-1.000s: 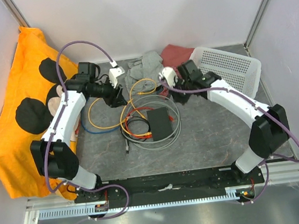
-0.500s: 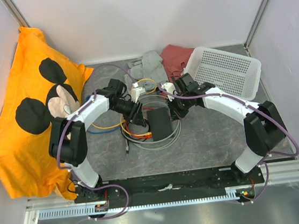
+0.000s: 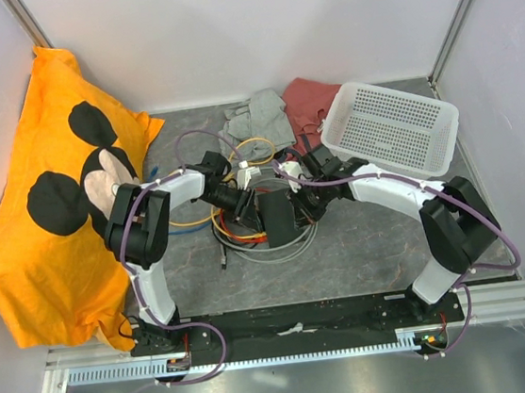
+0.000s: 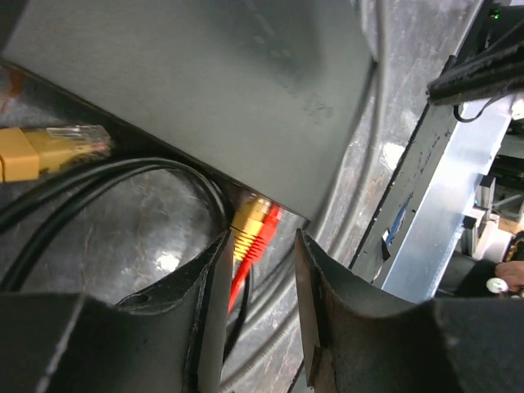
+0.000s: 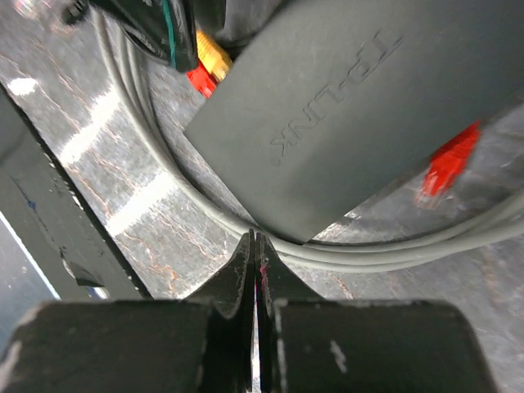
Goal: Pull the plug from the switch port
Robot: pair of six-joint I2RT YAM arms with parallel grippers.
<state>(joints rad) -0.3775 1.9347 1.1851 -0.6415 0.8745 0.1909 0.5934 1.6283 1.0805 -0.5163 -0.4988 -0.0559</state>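
Note:
The flat matte-black switch box (image 3: pixel 279 215) lies mid-table among coiled cables; it also shows in the left wrist view (image 4: pixel 213 82) and in the right wrist view (image 5: pixel 344 98). A yellow plug (image 4: pixel 250 229) and a red plug (image 4: pixel 266 223) sit in sockets on its edge. My left gripper (image 4: pixel 260 246) is open, its fingers either side of these plugs and just short of them. My right gripper (image 5: pixel 255 246) is shut and empty, its tip at the box's corner above grey cables (image 5: pixel 164 164). A loose yellow plug (image 4: pixel 49 147) lies beside the box.
Coils of yellow, blue, grey and red cable (image 3: pixel 248 236) lie around the box. A white basket (image 3: pixel 389 127) stands at the back right. Grey and red cloths (image 3: pixel 272 115) lie at the back. An orange Mickey Mouse cloth (image 3: pixel 52 182) covers the left side.
Both arms have swung inward and down to the box. The left gripper came from the back left to the box's plug edge; the right gripper came to its right side.

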